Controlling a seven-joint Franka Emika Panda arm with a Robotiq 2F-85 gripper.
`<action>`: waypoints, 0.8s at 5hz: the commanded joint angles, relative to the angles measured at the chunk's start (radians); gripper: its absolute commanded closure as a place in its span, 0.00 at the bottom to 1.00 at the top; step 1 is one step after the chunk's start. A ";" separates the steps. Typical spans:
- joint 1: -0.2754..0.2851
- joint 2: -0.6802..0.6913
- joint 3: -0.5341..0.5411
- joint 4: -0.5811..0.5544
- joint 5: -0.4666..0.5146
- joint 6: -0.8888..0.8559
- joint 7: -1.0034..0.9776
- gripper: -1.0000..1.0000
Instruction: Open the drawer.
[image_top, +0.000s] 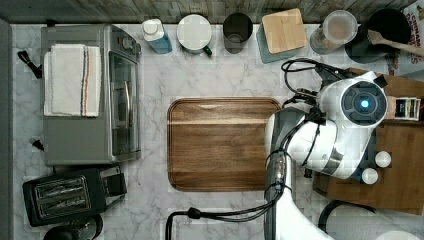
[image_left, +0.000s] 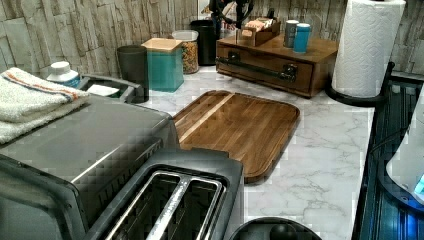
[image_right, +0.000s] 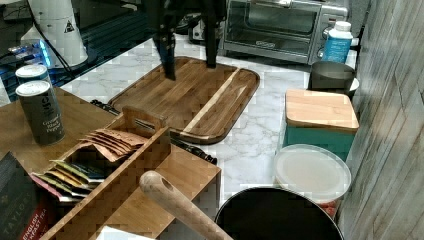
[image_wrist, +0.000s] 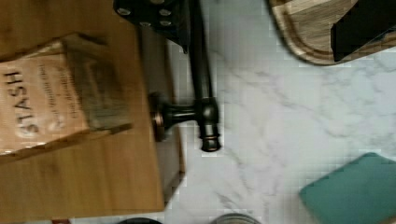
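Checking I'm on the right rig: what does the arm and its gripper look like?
The arm is glossy white with dark grey joint sections and rounded housings. One joint cap is a dark disc with a glowing blue light at its centre. Black cables run along the links and loop near the wrist. The gripper is black, with two long, slim black fingers.

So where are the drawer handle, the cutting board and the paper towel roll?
Drawer handle (image_left: 260, 68), left view, middle of the black bar.
Cutting board (image_top: 220, 145), top view, centre of its surface.
Paper towel roll (image_left: 367, 47), left view, its white side.
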 joint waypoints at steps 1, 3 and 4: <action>0.005 0.017 0.009 -0.031 -0.082 0.016 -0.046 0.00; -0.014 0.021 0.018 -0.062 -0.107 0.027 -0.048 0.00; -0.008 0.022 0.000 -0.101 -0.146 0.083 -0.041 0.00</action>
